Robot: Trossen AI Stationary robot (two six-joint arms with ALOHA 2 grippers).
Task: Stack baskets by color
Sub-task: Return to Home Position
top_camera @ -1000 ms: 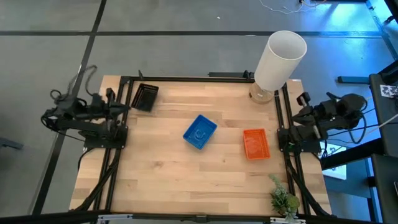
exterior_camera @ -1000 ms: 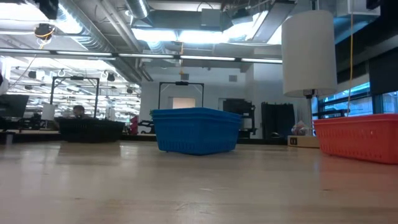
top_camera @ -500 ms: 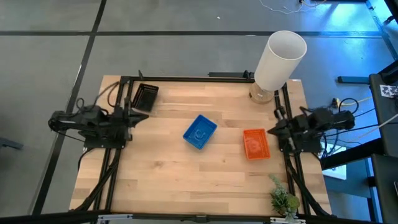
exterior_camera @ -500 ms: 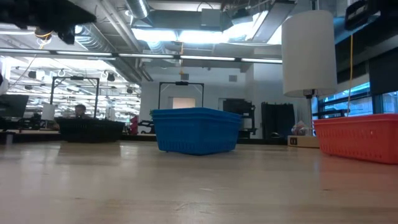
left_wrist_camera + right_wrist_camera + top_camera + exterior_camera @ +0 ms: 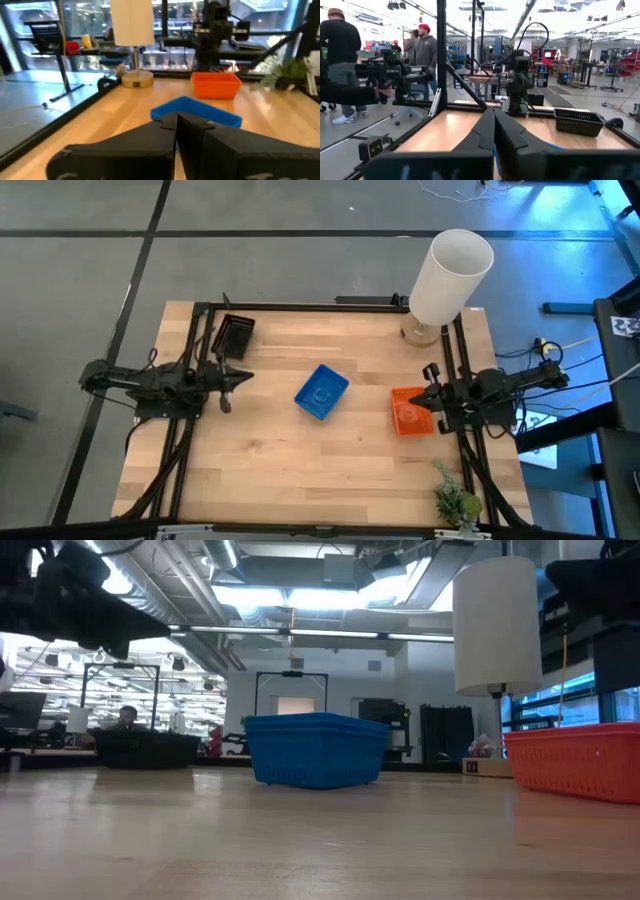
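A pale wooden counter (image 5: 300, 470) stands in an open workshop, with people (image 5: 422, 45) well beyond it in the right wrist view. The left hand (image 5: 228, 377) hangs clenched and empty, near the black basket (image 5: 235, 335) but apart from it. Judged from here, a swing toward that corner on the way home could clip the rim and nudge the pile. The right hand (image 5: 430, 392), also clenched with nothing in it, hovers at the right edge of the orange basket (image 5: 408, 412). A low pull-back looks the likelier fault there: a finger could catch the perforated wall and drag or tip the stack. The white cylinder (image 5: 450, 270) stands near that arm too. Black sits at the counter's far left corner, the blue basket (image 5: 322, 392) is mid-counter, and orange lies to its right, all well apart. Each colour shows as one pile, but how many are nested cannot be told. Nothing loose shows inside any.
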